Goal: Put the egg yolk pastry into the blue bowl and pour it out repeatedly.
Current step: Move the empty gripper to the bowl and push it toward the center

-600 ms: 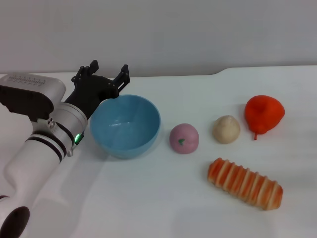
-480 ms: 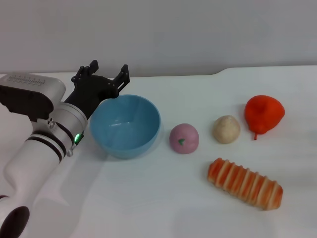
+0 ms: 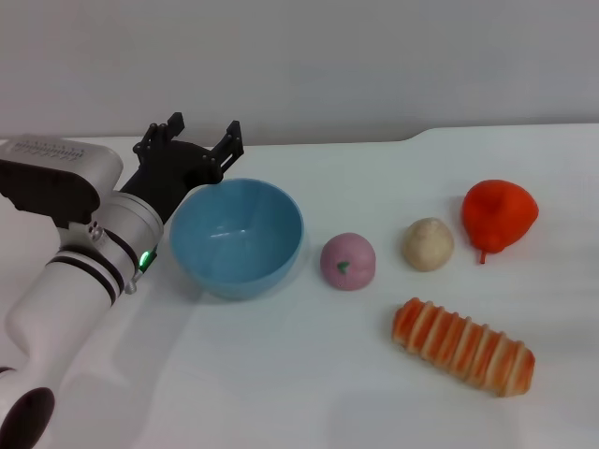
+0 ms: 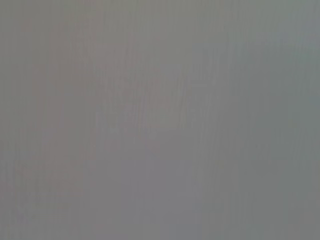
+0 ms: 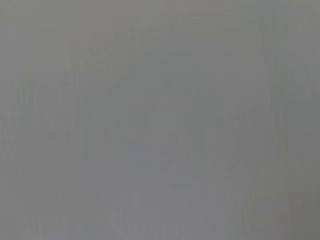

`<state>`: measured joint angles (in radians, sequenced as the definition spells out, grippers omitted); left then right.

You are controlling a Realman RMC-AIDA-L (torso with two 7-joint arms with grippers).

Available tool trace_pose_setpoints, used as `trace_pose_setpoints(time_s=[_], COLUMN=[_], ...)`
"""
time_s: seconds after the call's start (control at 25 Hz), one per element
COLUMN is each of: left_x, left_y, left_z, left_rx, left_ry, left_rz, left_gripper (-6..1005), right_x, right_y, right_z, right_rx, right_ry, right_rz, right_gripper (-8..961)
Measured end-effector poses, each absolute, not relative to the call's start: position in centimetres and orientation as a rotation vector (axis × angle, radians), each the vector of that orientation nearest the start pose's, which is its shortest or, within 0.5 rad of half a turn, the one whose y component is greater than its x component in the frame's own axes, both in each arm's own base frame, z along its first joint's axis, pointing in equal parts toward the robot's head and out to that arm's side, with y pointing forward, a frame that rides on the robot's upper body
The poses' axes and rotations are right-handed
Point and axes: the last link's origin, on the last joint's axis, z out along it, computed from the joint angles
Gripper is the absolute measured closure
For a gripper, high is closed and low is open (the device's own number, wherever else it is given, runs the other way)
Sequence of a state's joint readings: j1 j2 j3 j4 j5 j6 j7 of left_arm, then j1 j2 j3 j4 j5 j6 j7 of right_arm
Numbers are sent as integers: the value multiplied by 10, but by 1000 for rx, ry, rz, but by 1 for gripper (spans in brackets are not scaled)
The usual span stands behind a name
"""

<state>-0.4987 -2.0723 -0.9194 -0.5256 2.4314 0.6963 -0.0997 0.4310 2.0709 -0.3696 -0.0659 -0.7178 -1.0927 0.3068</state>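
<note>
Reaching in from the robot's left side in the head view, the left gripper (image 3: 199, 137) hovers just behind the far left rim of the blue bowl (image 3: 238, 238), its black fingers (image 3: 231, 138) spread wide with nothing between them. The bowl sits upright on the white table (image 3: 281, 374) with nothing visible inside it. To its right, apart from it, lies a pink-mauve ball (image 3: 348, 261) with a green speck. Further right, on the table and not in the bowl, rests the egg yolk pastry (image 3: 428, 244), a pale beige ball well away from the gripper. Just beside the pastry on its right sits a red-orange pepper-like fruit (image 3: 500, 216), close to it; whether the two touch cannot be told. A long orange-striped bread (image 3: 463, 345) lies at an angle nearer the camera, in front of the pastry and the fruit. The right arm does not appear in this view.

The left wrist view shows only a flat grey field, with no fingers or objects to make out.

The right wrist view is the same featureless grey, so the right gripper's position and finger state cannot be told.
</note>
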Motion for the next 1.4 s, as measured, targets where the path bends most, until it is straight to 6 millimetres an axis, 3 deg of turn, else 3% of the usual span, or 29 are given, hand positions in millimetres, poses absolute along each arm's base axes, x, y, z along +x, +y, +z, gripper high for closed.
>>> trace_pose_setpoints(time_s=[0.64,0.84,1.04,1.2,1.4], left_x=[-253,-242,-235,-222,-209], left_y=[379,381,391,406,410], left_z=[-68,-67,-58,-32,-15], left_rx=[-1793,-1831,-1898,-1946,-2000], left_ry=[-791,-775,-806,-893,-880], left_rz=[-745,-753,-666,-487,-332], left_gripper=[188,190,192,193,192], right_x=[402,403,403,402,402], right_y=[317,315,315,316,317], right_z=[54,54,54,55,56], right_rx=[-1194,-1189,-1188,-1189,-1189], right_ry=[758,762,760,757,754], right_rz=[616,613,614,615,617], right_gripper=[340,340,340,340,340])
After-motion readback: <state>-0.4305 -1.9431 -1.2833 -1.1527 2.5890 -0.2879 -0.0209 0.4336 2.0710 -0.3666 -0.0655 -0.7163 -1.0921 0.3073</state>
